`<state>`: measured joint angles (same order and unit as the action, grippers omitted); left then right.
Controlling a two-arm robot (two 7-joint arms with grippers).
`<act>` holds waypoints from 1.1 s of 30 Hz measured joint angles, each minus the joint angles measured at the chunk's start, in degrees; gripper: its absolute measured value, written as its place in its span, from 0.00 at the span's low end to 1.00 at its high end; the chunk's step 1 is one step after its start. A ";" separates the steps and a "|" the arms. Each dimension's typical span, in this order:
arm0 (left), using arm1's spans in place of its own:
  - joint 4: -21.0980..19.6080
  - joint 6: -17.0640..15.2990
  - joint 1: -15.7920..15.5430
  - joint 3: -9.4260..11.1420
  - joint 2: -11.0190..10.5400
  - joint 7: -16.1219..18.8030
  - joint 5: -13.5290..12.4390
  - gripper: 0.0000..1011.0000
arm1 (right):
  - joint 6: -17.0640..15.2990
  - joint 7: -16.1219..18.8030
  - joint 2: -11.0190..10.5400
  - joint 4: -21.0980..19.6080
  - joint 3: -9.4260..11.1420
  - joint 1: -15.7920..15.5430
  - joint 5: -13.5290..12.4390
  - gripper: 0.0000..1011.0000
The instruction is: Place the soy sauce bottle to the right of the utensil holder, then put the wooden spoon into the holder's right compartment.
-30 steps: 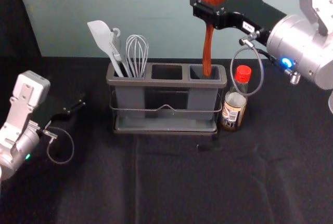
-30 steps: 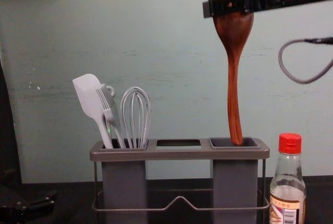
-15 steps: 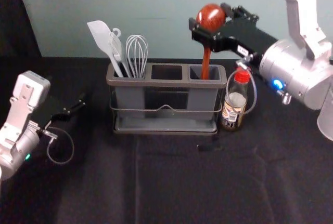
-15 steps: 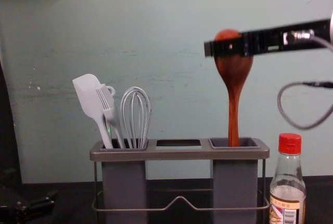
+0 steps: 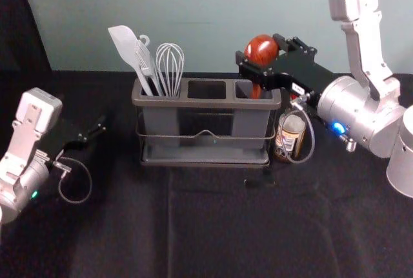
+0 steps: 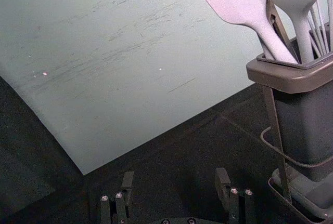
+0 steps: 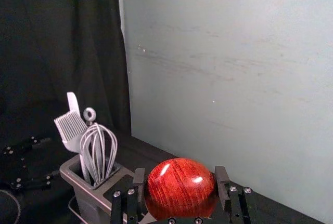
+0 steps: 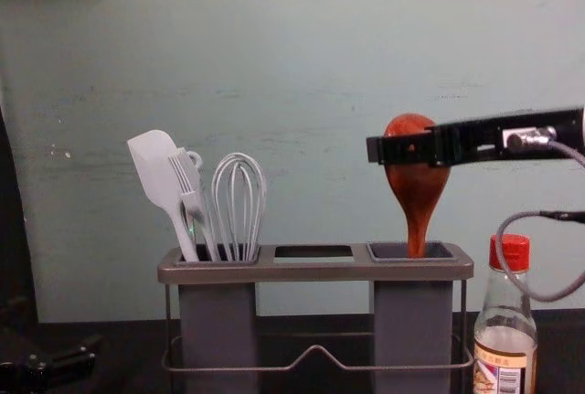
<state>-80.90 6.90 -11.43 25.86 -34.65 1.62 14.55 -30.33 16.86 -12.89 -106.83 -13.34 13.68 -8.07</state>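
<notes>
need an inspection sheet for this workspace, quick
surface: black cloth, lightly creased
soy sauce bottle: upright, right of the utensil holder
wooden spoon: bowl up, handle down in the right compartment
clutter: spatula, brush and whisk in the left compartment
right gripper: jaws shut on the spoon's bowl
left gripper: left of the holder, jaws open
cables: right arm's loop crosses before the bottle, contact unclear
surroundings: scuffed wall, dark curtain

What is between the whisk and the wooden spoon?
The middle compartment, nothing standing in it, lies between the whisk and the wooden spoon in the head view.
</notes>
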 joint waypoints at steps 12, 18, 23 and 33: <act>0.00 0.00 0.00 0.00 0.00 0.00 0.00 0.99 | 0.68 -1.11 -0.82 0.51 -0.99 -1.02 -1.01 0.82; 0.00 0.00 0.00 0.00 0.00 0.00 0.00 0.99 | 0.84 -1.67 -0.96 0.43 -0.93 -1.17 -1.63 0.94; 0.00 0.00 0.00 0.00 0.00 0.00 0.00 0.99 | 0.79 -2.19 -1.15 -0.35 -0.80 -1.39 -2.01 0.99; 0.00 0.00 0.00 0.00 0.00 0.00 0.00 0.99 | 0.81 -3.01 -1.47 -2.84 -0.02 -2.27 -2.70 0.99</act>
<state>-80.90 6.91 -11.43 25.86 -34.65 1.62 14.55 -29.52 13.85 -14.36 -109.66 -13.36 11.41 -10.78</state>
